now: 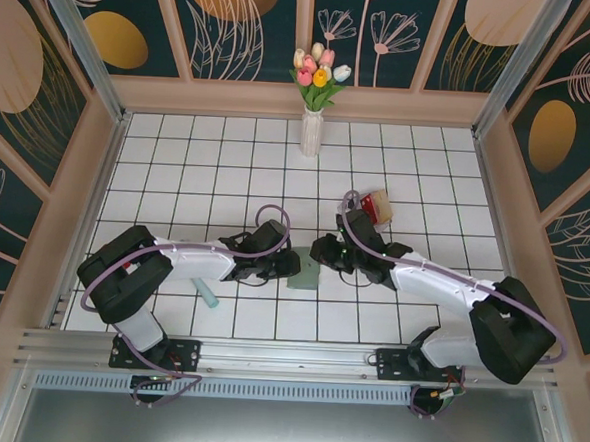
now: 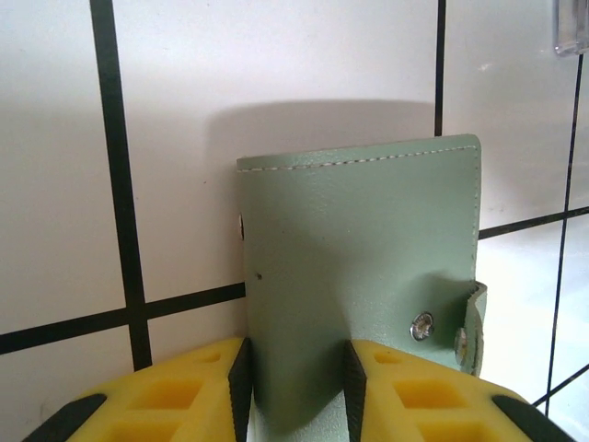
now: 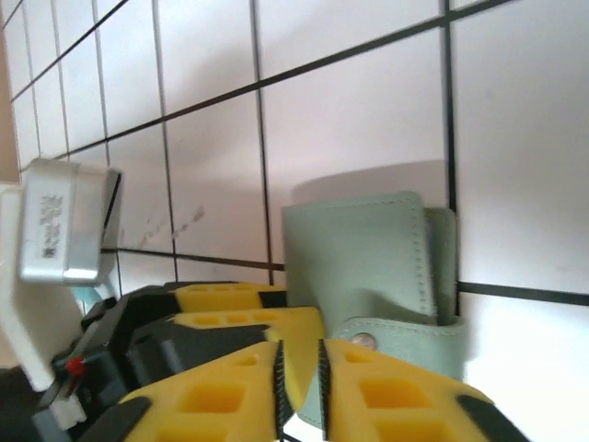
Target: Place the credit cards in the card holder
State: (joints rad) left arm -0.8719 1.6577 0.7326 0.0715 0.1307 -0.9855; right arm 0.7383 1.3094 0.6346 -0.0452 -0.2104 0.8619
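Note:
The card holder is a grey-green wallet, folded, its snap strap hanging loose at one edge. It sits mid-table between both arms. My left gripper is partly open over it, black pads apart with its near part showing between them, seen from above at the left gripper. My right gripper faces the card holder from the other side with its jaws a narrow slit apart. A green edge shows in that slit; a pinch cannot be told. Red credit cards lie in a clear box behind the right gripper.
A white vase of tulips stands at the back centre. A teal stick lies near the left arm. The clear box's corner shows at the upper right. The left gripper's yellow fingers sit close beside my right fingers.

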